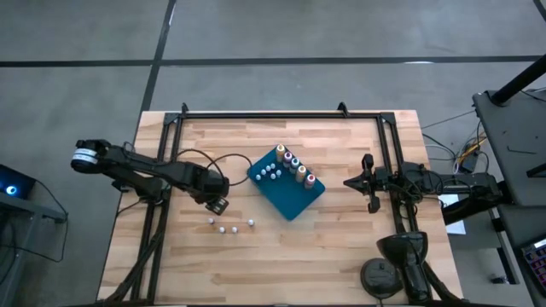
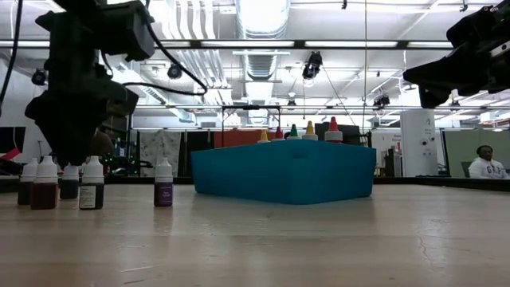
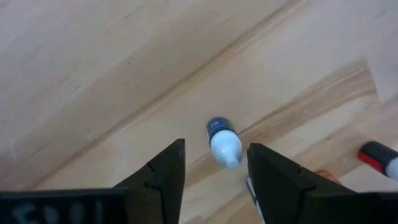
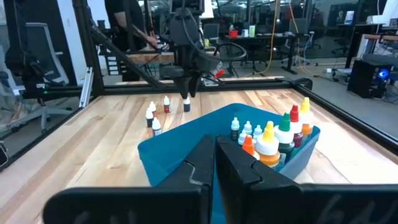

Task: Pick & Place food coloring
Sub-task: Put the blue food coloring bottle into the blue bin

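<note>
While the wooden tabletop (image 1: 341,247) is seen from above, a blue tray (image 1: 294,200) is found lying at an angle near its middle. Along one long side of the tray a row of larger food coloring bottles (image 1: 297,167) is stood, topped in yellow, green, orange and red, with a cluster of smaller white-capped bottles (image 1: 270,171) set beside them in the tray. Five more small white-capped bottles (image 1: 230,226) are left upright on the bare wood beside the tray, their bodies dark with coloured liquid.

The left tool (image 1: 217,205) is held just above one of these loose bottles (image 3: 222,142), its jaws spread and empty, the bottle's white cap framed between the fingers (image 3: 163,177) without being touched. The right tool (image 1: 357,182) is kept clenched on nothing, raised well apart on the tray's other side.
</note>
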### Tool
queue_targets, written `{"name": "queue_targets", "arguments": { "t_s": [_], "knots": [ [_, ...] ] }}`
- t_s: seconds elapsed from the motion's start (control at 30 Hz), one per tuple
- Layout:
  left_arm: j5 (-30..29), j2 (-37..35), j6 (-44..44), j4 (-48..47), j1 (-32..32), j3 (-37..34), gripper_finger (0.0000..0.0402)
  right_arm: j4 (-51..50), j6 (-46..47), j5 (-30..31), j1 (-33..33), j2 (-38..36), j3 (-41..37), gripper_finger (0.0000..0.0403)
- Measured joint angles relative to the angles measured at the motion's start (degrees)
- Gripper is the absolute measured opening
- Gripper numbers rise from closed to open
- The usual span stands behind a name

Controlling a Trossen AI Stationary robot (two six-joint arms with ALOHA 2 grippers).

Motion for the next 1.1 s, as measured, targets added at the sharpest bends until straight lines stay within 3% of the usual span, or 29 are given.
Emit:
{"name": "queue_targets", "arguments": {
  "t_s": [0.63,1.1],
  "knots": [
    [1.9,5.6,0.0,3.0,0.0,0.0,0.0143,0.0,-0.1,0.0,0.0,0.0,0.0,0.0009],
    [2.3,5.7,0.1,3.1,0.0,0.0,0.0086,0.0,-0.1,0.0,0.0,0.0,0.0,0.0009]
  ]
}}
